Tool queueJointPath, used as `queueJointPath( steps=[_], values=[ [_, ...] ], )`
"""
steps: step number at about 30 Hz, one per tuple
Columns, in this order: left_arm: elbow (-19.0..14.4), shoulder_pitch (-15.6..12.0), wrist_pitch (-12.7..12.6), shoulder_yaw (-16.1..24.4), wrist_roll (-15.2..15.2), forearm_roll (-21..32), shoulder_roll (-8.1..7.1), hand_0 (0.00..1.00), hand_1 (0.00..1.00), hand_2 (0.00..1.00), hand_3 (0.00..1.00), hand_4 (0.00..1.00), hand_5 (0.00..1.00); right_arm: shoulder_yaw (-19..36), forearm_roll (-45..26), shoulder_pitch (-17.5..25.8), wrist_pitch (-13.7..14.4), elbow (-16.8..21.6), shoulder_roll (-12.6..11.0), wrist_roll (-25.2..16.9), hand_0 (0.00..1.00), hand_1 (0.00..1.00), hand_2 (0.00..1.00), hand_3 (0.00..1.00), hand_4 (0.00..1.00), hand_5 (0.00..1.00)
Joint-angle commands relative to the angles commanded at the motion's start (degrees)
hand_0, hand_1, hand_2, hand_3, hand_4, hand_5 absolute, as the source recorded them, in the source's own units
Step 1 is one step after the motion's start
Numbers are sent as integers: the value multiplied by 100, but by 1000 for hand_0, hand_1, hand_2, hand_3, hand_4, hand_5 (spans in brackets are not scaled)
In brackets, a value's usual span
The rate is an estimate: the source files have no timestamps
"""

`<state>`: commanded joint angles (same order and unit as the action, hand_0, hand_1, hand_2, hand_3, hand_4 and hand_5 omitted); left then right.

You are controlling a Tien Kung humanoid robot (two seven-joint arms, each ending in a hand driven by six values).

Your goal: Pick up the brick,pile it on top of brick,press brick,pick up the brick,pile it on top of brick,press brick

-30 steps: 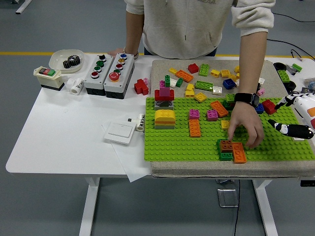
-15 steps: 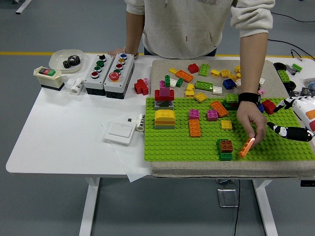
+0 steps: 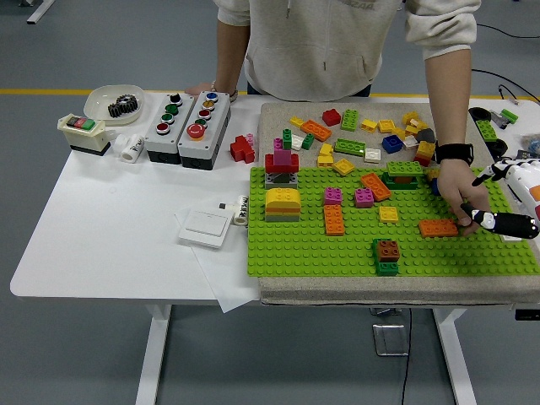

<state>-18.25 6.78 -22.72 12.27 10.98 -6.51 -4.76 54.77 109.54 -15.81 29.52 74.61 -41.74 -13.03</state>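
Observation:
A brown brick [image 3: 388,250] sits on a green brick [image 3: 387,267] near the front of the green baseplate [image 3: 295,245]. A person's hand [image 3: 460,192] holds an orange brick [image 3: 438,228] flat on the plate at the right. My right hand [image 3: 506,221] comes in from the right edge, its fingers relaxed and empty, right beside the person's hand. My left hand is out of view. Other bricks stand on the plate: an orange one [image 3: 334,219], a yellow one [image 3: 388,213], a yellow dome stack [image 3: 283,203] and a red tower [image 3: 282,161].
Several loose bricks [image 3: 354,135] lie on the grey mat behind the plate. Two button boxes [image 3: 186,125], a white dish with a gear [image 3: 114,103], a switch box [image 3: 83,132] and a white wall switch [image 3: 205,227] are on the white table at left.
The person lifted the orange brick away from beside the brown stack, carried it right and set it flat on the plate near my right hand. My right hand barely moved.

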Motion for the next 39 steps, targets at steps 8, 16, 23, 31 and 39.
queueJointPath(
  steps=[8,16,23,31,39],
  values=[
    [0,31,-1,-26,-20,55,6,773,752,749,595,654,673,-128,-18,-141,-557,-24,-58,-313,514,578,623,557,803,506],
    [-1,49,-2,-40,-31,95,14,773,752,749,595,655,674,-740,145,-734,-1111,-316,-23,-113,554,612,673,607,829,504],
    [-6,46,-2,-50,-30,109,13,773,752,749,595,655,674,-1133,564,-1193,-1483,-609,330,681,553,617,683,637,863,490],
    [-10,59,-3,-80,-58,171,6,772,751,750,595,655,674,-1289,830,-1363,-1928,-730,467,1028,454,566,648,698,995,453],
    [-9,77,-3,-85,-63,179,2,772,750,749,595,656,674,-1401,922,-1423,-2070,-866,554,1178,417,547,636,700,998,459]
  ],
)
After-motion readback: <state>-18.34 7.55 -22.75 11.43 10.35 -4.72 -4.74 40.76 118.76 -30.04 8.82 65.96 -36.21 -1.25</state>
